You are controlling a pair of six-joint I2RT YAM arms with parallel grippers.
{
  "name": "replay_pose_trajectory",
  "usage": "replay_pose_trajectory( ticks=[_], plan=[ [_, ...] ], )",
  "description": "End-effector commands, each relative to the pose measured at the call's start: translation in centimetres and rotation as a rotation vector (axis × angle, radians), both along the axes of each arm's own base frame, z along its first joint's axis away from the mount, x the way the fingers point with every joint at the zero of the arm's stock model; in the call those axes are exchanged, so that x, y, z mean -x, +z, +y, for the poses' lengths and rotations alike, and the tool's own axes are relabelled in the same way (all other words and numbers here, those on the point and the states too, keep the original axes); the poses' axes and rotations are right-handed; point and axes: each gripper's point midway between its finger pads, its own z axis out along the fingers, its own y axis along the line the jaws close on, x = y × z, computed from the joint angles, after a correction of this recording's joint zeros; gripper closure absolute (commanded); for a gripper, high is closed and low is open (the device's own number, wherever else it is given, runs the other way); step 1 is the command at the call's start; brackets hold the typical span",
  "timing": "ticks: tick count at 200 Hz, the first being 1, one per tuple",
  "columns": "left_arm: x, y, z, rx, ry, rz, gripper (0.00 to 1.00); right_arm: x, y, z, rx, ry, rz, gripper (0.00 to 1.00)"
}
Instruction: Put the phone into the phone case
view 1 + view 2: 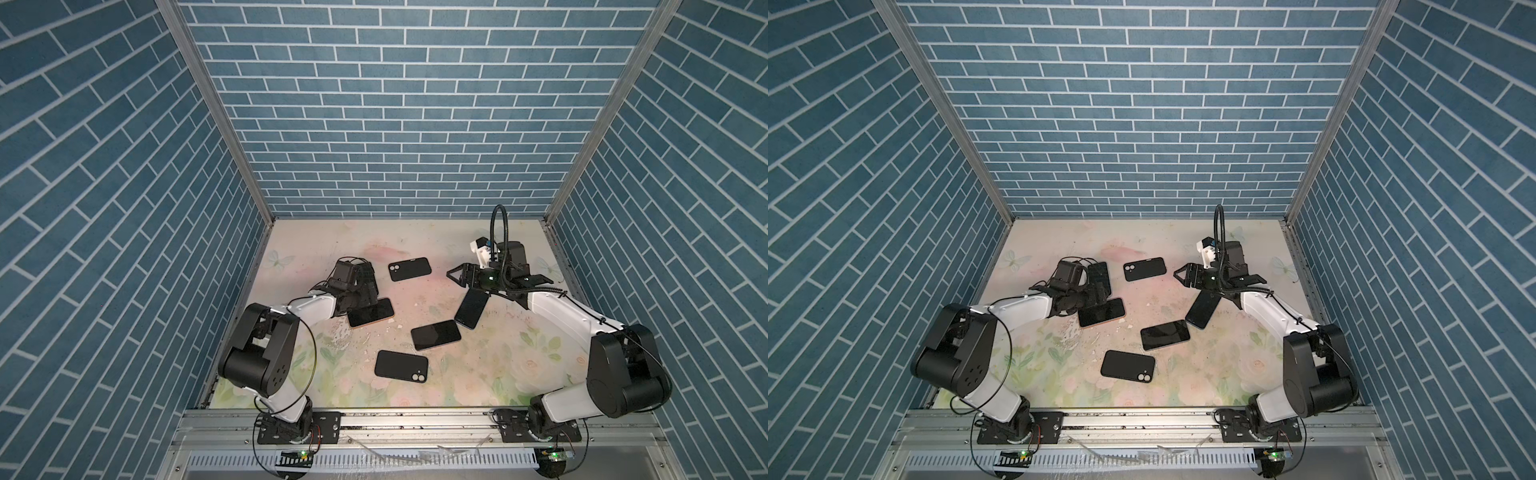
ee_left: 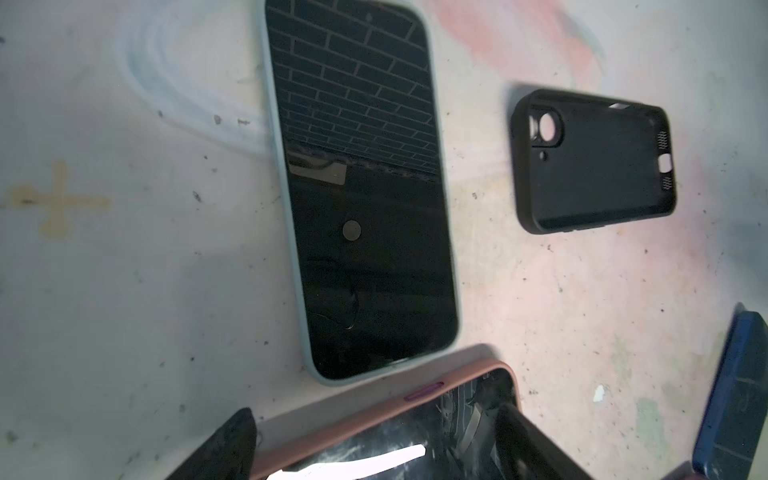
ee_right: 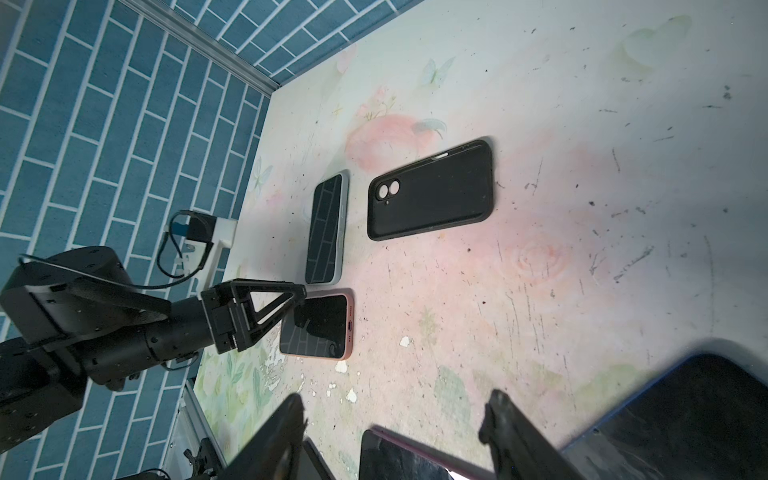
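Observation:
My left gripper [image 2: 374, 436] is open low over a phone in a pink case [image 2: 357, 415], which lies screen up on the table. One finger [image 2: 226, 444] stands outside its long edge and the other is over its screen. In both top views this gripper [image 1: 363, 297] covers part of the pink-cased phone [image 1: 372, 312]. An empty black phone case [image 2: 590, 162] lies open side up beyond it, also seen in a top view [image 1: 409, 269]. My right gripper [image 1: 454, 276] hangs open above the table, holding nothing, and its fingers [image 3: 282, 432] frame a dark phone [image 3: 399, 457] below.
A phone in a pale blue case [image 2: 357, 187] lies beside the pink one. A bare dark phone [image 1: 435, 335] lies mid-table, and a blue phone [image 1: 471, 309] lies under the right arm. A second black case [image 1: 401, 365] lies open side up nearer the front. Blue brick walls enclose the floral table [image 1: 498, 374].

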Motion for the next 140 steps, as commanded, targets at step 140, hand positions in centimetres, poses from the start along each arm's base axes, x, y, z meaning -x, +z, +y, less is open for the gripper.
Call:
replay_pose_trajectory(
  ticks=[140],
  plan=[
    [6.4, 14.2, -6.2, 0.272, -0.322, -0.190, 0.01, 4.5, -4.2, -1.7, 0.182, -0.003, 0.206, 0.33]
  ],
)
